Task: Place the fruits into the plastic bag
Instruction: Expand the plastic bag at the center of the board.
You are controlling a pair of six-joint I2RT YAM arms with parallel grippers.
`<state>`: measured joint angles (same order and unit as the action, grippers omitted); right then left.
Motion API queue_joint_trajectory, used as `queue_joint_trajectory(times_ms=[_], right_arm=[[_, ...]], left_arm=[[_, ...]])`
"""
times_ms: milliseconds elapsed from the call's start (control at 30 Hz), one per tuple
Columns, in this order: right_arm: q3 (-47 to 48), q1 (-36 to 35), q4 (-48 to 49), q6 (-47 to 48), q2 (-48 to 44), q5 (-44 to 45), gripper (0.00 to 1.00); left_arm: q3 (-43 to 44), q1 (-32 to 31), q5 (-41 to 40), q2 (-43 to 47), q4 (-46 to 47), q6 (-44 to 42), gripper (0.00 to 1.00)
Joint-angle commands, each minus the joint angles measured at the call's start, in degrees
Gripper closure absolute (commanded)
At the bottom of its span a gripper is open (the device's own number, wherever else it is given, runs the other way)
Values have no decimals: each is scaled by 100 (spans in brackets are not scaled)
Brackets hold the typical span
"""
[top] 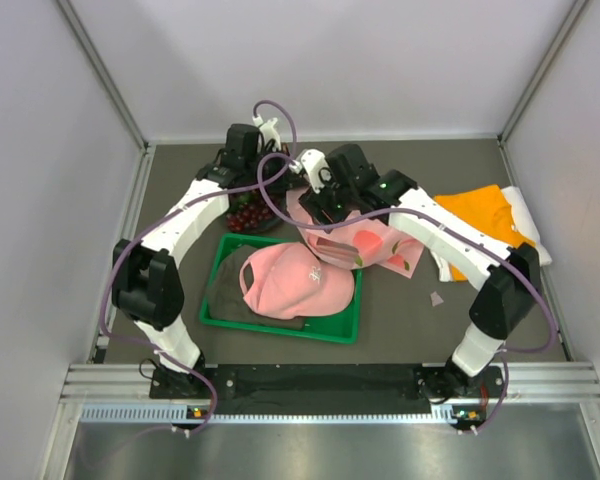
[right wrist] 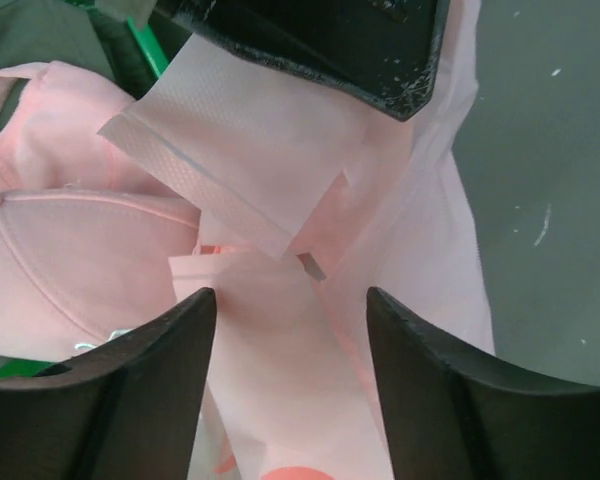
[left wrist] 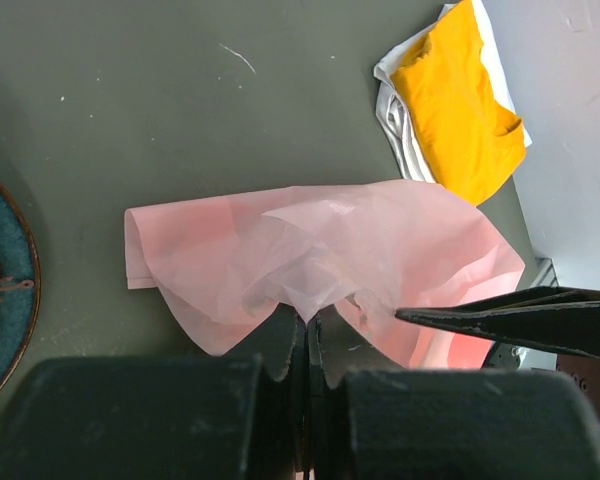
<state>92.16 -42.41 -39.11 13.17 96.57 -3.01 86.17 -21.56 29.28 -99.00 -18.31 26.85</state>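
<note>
The pink plastic bag [top: 372, 243] lies right of the green tray; its upper edge is lifted. In the left wrist view my left gripper [left wrist: 308, 316] is shut on a bunched fold of the bag [left wrist: 320, 245]; in the top view it [top: 302, 185] is over the bag's far left corner. My right gripper [right wrist: 292, 300] is open, with a bag handle strip [right wrist: 270, 350] between its fingers, untouched; it shows in the top view [top: 325, 215]. Dark red grapes [top: 248, 217] lie on a plate under the left arm; the other fruits are hidden.
A pink baseball cap [top: 295, 280] sits in a green tray [top: 280, 328] at the front centre. An orange folded cloth [top: 480, 225] lies on white cloth at the right. A teal plate rim [left wrist: 15, 290] is at the left edge. Enclosure walls surround the table.
</note>
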Motion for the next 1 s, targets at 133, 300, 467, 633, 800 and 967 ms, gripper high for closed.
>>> queue_joint_trajectory(times_ms=[133, 300, 467, 633, 800, 967], right_arm=[[-14, 383, 167, -69, -86, -1184, 53], [-277, 602, 422, -253, -349, -1685, 90], [-681, 857, 685, -516, -780, -1922, 100], [-1076, 1121, 949, -719, -1193, -1871, 100], [-1401, 1376, 1081, -1035, -1614, -1230, 100], [-1727, 1884, 1397, -1632, -1975, -474, 100]], left_arm=[[233, 29, 149, 21, 99, -101, 100], [233, 47, 157, -23, 82, -101, 100], [242, 56, 113, -23, 73, -136, 100], [269, 73, 87, -49, 20, -154, 100], [286, 108, 61, -84, -24, -163, 100], [374, 108, -220, -102, -234, -294, 100]])
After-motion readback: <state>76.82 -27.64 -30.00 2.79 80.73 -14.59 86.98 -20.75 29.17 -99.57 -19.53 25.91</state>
